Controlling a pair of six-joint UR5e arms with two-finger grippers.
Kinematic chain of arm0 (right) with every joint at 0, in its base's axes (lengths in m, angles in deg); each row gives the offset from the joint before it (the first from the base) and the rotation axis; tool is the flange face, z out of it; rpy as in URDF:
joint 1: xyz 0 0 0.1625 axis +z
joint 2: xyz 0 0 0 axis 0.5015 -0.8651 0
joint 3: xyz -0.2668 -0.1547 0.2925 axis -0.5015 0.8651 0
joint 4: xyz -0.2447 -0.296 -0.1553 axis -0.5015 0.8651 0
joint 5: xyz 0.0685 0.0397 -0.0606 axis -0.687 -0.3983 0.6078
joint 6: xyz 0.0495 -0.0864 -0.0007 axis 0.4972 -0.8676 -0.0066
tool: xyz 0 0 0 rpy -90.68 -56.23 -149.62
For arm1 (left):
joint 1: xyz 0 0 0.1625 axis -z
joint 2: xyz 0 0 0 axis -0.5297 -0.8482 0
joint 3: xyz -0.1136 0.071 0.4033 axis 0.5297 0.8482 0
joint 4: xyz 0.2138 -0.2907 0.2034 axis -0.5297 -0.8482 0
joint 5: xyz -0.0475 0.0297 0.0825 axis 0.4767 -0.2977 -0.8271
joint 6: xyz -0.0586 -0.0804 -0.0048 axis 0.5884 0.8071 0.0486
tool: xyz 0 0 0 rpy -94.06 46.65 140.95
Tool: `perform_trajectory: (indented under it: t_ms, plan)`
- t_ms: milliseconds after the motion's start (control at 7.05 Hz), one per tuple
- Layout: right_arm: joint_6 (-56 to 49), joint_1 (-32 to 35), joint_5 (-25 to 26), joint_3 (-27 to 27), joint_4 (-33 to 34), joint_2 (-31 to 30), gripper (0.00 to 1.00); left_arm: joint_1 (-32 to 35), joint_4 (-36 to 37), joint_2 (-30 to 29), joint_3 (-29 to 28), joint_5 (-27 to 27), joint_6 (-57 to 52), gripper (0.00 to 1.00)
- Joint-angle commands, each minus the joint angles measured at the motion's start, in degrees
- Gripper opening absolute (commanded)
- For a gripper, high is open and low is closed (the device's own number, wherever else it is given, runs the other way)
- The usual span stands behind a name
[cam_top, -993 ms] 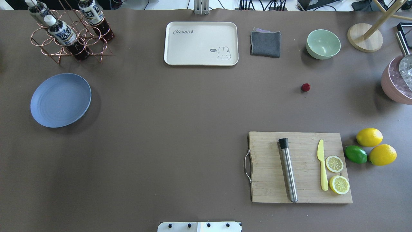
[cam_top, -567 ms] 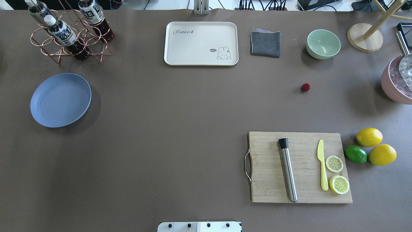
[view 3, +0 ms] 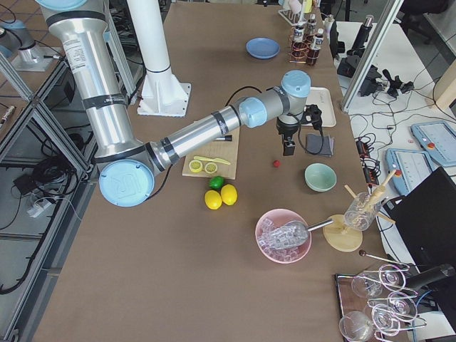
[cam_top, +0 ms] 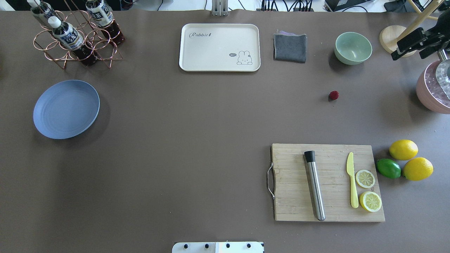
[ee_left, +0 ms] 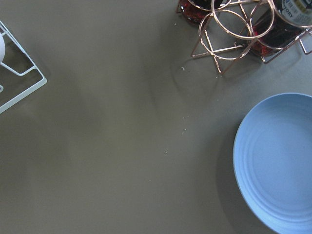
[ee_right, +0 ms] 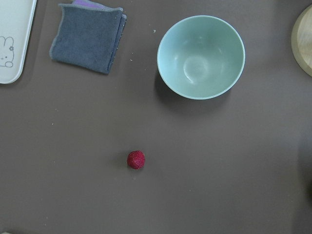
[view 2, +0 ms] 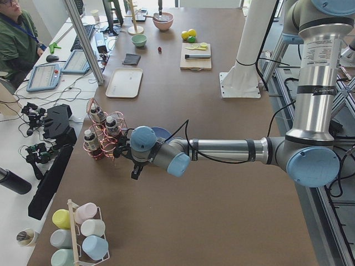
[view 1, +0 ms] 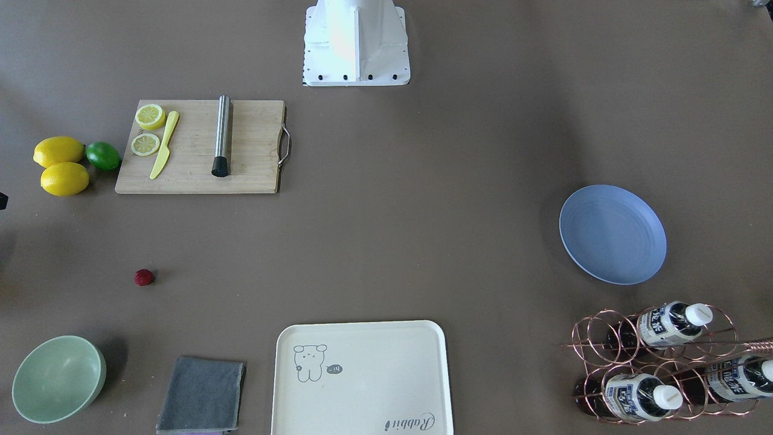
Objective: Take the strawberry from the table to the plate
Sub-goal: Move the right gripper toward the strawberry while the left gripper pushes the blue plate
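Right gripper (view 3: 288,149) just swung into overhead view, open — strawberry (ee_right: 136,159) sits untouched on the table (cam_top: 175,158) below it, plate (cam_top: 66,109) well apart, so approach has begun.

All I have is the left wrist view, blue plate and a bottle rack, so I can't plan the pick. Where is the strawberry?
Observer: The strawberry lies on the bare table on the robot's right side, between the green bowl and the cutting board, touching neither.
Operator: Is an arm near it?
Observer: The right gripper hangs above that side of the table, not yet down at the strawberry; it is open.
Operator: What lies between it and the plate?
Observer: From overhead, only bare table on the straight line to the plate; the cream tray sits farther from the robot.
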Motion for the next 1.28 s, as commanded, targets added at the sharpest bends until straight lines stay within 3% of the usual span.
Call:
perform_trajectory:
  t_ms: [0,426,851,993,1135]
  plan:
    - [11.69,-5.12,4.74,1.73,-8.55,0.27,1.0,-8.39,-12.57,-0.51,-2.53,-6.71,17.49,0.98]
    - [13.68,-6.38,6.44,4.89,-10.52,0.53,1.0,-18.77,-29.22,-2.18,-10.18,-14.36,31.77,0.98]
    - [15.6,-7.6,7.32,9.64,-15.78,0.53,1.0,-20.3,-32.87,-2.18,-13.0,-14.82,33.13,0.97]
    - [16.66,-8.04,7.32,9.48,-16.15,0.53,1.0,-20.3,-32.87,-2.18,-13.1,-14.82,32.96,0.94]
    - [16.58,-8.14,7.32,9.74,-16.15,0.45,1.0,-20.91,-32.95,-2.18,-13.1,-14.82,32.95,0.77]
